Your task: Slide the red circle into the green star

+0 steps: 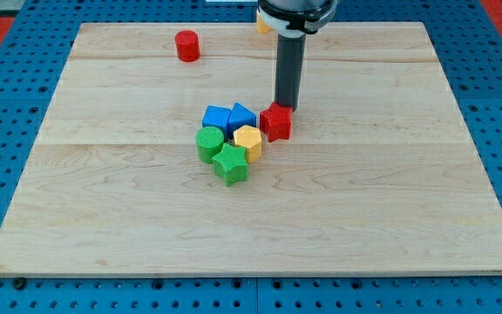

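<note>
Pale wooden tabletop point(390, 218) on a blue pegboard. I count eight blocks: two red, two blue, two green, two yellow. The red circle point(187, 45) is a short upright cylinder, alone near the top edge toward the top-left corner. The green star point(231, 164) sits mid-board, touching a green circle point(208, 143) and a yellow hexagon point(247, 140). My tip point(286, 106) touches the top side of a red star point(276, 122); it carries no jaws and holds nothing.
</note>
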`<action>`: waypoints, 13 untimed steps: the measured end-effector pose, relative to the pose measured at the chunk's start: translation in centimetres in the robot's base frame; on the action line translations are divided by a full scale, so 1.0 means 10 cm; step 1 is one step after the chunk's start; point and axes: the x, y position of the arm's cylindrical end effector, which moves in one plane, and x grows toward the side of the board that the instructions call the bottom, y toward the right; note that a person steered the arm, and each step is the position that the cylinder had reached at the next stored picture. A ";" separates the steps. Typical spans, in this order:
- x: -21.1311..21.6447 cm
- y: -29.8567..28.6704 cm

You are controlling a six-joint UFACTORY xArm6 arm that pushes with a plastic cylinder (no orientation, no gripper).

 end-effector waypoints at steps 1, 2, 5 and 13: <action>0.13 -0.23; 0.07 -0.22; -1.51 -0.71; -0.16 -2.05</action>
